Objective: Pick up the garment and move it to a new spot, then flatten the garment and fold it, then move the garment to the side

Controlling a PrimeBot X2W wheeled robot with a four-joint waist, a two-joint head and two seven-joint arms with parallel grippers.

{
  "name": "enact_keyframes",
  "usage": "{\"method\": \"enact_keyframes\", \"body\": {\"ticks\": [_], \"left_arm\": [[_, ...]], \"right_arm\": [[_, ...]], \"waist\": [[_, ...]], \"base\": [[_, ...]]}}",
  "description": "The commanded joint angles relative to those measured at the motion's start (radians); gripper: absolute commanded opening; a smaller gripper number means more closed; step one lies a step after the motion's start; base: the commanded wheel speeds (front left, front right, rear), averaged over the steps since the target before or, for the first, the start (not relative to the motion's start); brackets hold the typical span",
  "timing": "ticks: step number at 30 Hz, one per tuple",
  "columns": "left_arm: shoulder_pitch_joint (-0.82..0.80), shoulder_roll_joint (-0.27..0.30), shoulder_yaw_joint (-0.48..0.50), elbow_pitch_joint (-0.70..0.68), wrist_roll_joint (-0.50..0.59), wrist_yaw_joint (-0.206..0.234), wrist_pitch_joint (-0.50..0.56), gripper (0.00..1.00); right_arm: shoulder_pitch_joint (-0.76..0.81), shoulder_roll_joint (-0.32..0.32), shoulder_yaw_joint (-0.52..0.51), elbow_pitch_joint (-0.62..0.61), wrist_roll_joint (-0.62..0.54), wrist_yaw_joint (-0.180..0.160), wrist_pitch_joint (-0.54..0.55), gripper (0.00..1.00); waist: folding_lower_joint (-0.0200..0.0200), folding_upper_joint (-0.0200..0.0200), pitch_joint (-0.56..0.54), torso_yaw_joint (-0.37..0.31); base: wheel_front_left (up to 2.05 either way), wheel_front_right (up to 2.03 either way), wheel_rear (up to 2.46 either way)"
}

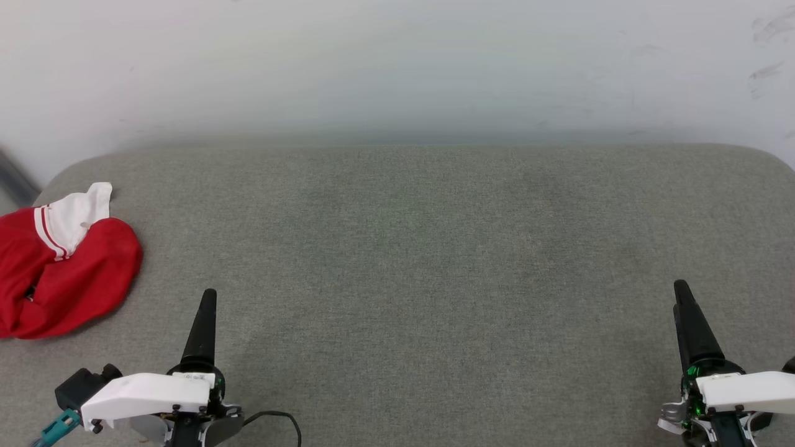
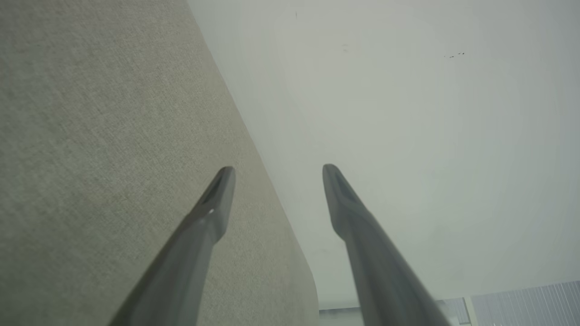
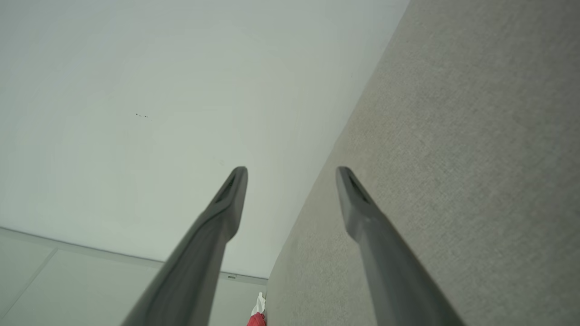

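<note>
The garment (image 1: 68, 273) lies crumpled at the grey cushion's (image 1: 435, 248) left edge. Left gripper (image 2: 277, 170) and right gripper (image 3: 292, 170) hover far apart, spread wide, empty, likely poised for pickup.

A grey fabric-covered surface (image 1: 435, 261) stands against a plain white wall (image 1: 397, 62).

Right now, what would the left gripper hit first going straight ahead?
Way looks free: beyond the left gripper, only grey cushion, then probably the wall; the garment lies off to its left.
</note>
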Motion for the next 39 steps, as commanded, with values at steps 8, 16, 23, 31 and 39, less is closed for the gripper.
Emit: {"method": "enact_keyframes", "body": {"ticks": [8, 16, 23, 31, 39], "left_arm": [[-0.003, 0.003, -0.036, -0.067, 0.226, 0.062, -0.040, 1.00], [0.009, 0.006, -0.069, -0.080, 0.408, 0.108, -0.071, 1.00], [0.015, 0.021, -0.106, -0.091, 0.519, 0.140, -0.092, 1.00], [0.023, 0.042, -0.148, -0.096, 0.623, 0.183, -0.118, 1.00], [0.028, 0.060, -0.186, -0.104, 0.714, 0.209, -0.143, 1.00]], "right_arm": [[0.005, 0.000, 0.017, -0.087, -0.220, 0.000, -0.040, 1.00], [0.022, 0.000, 0.040, -0.127, -0.406, 0.000, -0.071, 1.00], [0.037, 0.000, 0.045, -0.132, -0.522, 0.000, -0.091, 1.00], [0.052, 0.000, 0.047, -0.136, -0.643, 0.000, -0.118, 1.00], [0.067, 0.000, 0.052, -0.141, -0.740, 0.000, -0.141, 1.00]], "waist": [[0.0000, -0.0001, 0.002, 0.001], [0.0000, -0.0001, 0.003, 0.002], [0.0000, -0.0001, 0.003, 0.004], [0.0000, -0.0001, 0.003, 0.002], [0.0000, -0.0001, 0.003, 0.001]], "base": [[0.00, 0.00, 0.00], [0.00, 0.00, 0.00], [0.00, 0.00, 0.00], [0.00, 0.00, 0.00], [0.00, 0.00, 0.00]]}}
